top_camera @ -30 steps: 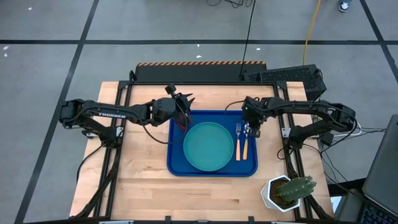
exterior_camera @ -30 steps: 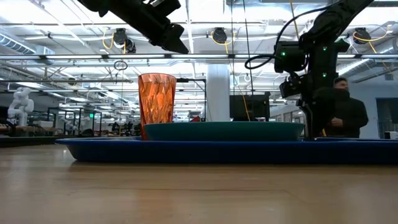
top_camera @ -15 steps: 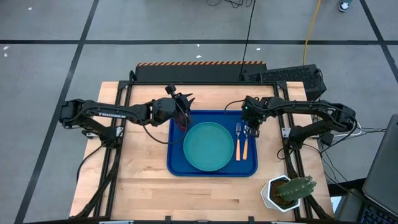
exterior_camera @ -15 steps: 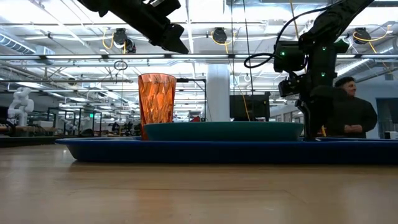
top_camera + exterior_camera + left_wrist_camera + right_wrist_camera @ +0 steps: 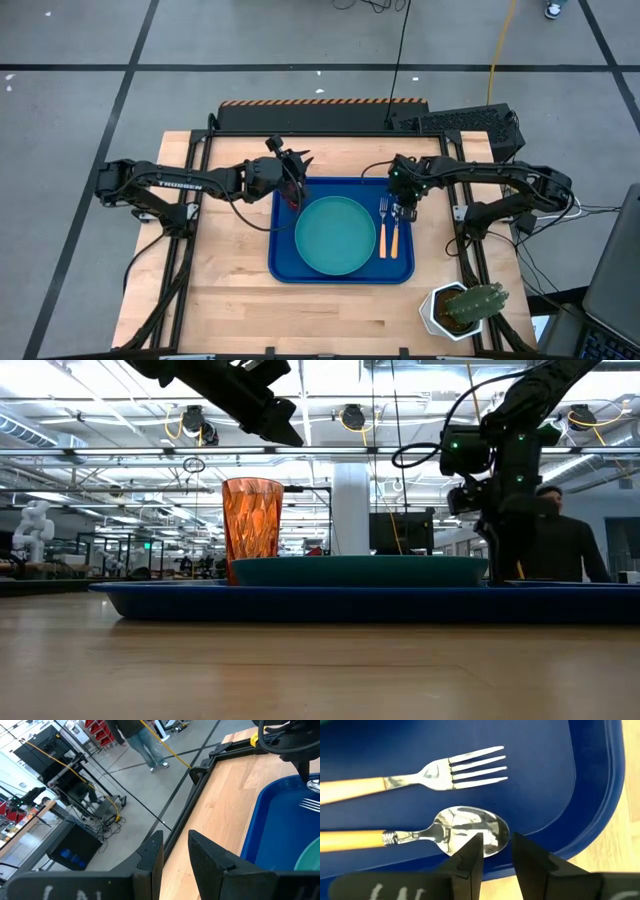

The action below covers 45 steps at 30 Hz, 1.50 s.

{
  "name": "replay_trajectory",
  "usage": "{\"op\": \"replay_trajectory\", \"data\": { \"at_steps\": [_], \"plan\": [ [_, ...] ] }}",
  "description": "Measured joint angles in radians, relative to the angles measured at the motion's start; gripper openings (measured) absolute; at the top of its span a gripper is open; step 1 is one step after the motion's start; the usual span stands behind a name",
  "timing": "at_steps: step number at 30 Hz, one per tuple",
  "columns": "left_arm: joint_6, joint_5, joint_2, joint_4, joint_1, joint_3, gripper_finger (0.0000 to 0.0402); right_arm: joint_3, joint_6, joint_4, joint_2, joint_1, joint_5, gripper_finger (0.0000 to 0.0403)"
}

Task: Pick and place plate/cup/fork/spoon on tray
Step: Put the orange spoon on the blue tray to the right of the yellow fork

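The blue tray (image 5: 283, 262) lies mid-table. On it rest the teal plate (image 5: 335, 235), the fork (image 5: 383, 226) and the spoon (image 5: 394, 232), side by side to the plate's right. The amber cup (image 5: 252, 530) stands upright on the tray's far left corner. My left gripper (image 5: 299, 162) hovers above the cup, fingers a narrow gap apart (image 5: 175, 845), and holds nothing. My right gripper (image 5: 405, 208) is low over the spoon's bowl (image 5: 470, 827), fingers a narrow gap apart (image 5: 496, 845). My right gripper points down at the far end of the spoon, its fingertips (image 5: 474, 845) over the far right edge of the bowl (image 5: 492, 827). The fingers hide that spot, so I cannot tell whether they touch it. The spoon lies flat on the tray.
A white pot with a cactus (image 5: 462, 308) stands at the table's near right corner. A black box (image 5: 470, 122) sits at the far right edge. A person (image 5: 560, 545) stands in the room behind. Bare wood shows left of the tray (image 5: 225, 260).
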<state>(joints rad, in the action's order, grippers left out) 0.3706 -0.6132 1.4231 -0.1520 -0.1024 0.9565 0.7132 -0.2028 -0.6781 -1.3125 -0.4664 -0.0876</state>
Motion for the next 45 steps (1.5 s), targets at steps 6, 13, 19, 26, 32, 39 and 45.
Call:
{"op": "replay_trajectory", "data": {
  "at_steps": [6,13,19,26,32,39,45],
  "plan": [
    [0.000,0.000,0.000,0.000,0.000,0.000,0.0094,0.000,0.003,0.033,0.000,0.005,-0.046,0.0089],
    [0.000,0.000,0.000,0.000,0.000,0.000,0.0094,0.000,0.006,0.046,0.000,0.011,-0.043,0.0089],
    [0.000,0.000,0.000,0.000,0.000,0.000,0.0094,0.000,-0.001,0.074,0.000,0.010,0.017,0.0089],
    [0.000,0.000,0.000,0.002,0.000,0.000,0.0094,0.000,-0.003,-0.023,0.000,0.010,0.070,0.0089],
    [0.000,0.000,0.000,0.002,0.000,0.000,0.0094,-0.001,0.007,-0.031,0.000,0.010,0.086,0.0089],
    [0.000,0.000,0.000,0.002,0.000,0.000,0.0094,-0.001,-0.009,-0.014,0.000,0.010,0.084,0.0089],
    [0.000,0.000,0.000,0.003,0.000,0.000,0.0094,-0.001,-0.018,-0.003,0.000,0.010,0.083,0.0089]
  ]
}}
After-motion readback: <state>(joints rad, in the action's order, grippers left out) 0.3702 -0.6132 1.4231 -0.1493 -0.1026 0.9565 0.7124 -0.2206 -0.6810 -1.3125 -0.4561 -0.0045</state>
